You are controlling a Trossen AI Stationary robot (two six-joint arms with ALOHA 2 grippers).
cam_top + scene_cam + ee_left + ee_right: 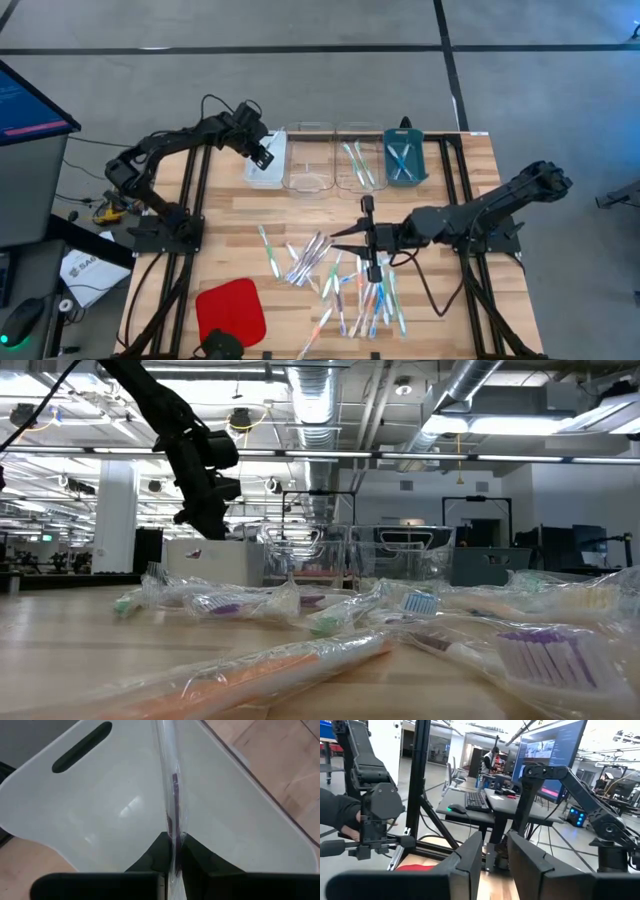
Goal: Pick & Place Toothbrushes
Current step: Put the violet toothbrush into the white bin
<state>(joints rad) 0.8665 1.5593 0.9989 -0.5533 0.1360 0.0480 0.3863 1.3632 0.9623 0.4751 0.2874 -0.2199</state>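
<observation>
While the left gripper (262, 152) hangs over the white tray (266, 172) at the upper left of the tray row in the high view, its fingers (150, 857) are pinched nearly together on a wrapped toothbrush (173, 795), a slim clear-sleeved stick with a dark purple accent that runs up the middle of the left wrist view above the tray's pale floor. To the right of that tray stand two clear trays (310, 160), the second of which (357, 160) holds a few brushes, and then a teal tray (404, 160) with more brushes inside. A loose pile of toothbrushes (345, 280) in crinkled wrappers lies across the lower centre of the wooden table (470, 190); in the low view they fill the foreground. The right gripper (368, 240) sits over the upper edge of that pile, and its fingers (465, 860) stand a narrow gap apart; nothing is between them. A red square pad (231, 310) lies at the lower left of the table. In the right wrist view a person's dark sleeve (337, 812) shows at the left edge.
</observation>
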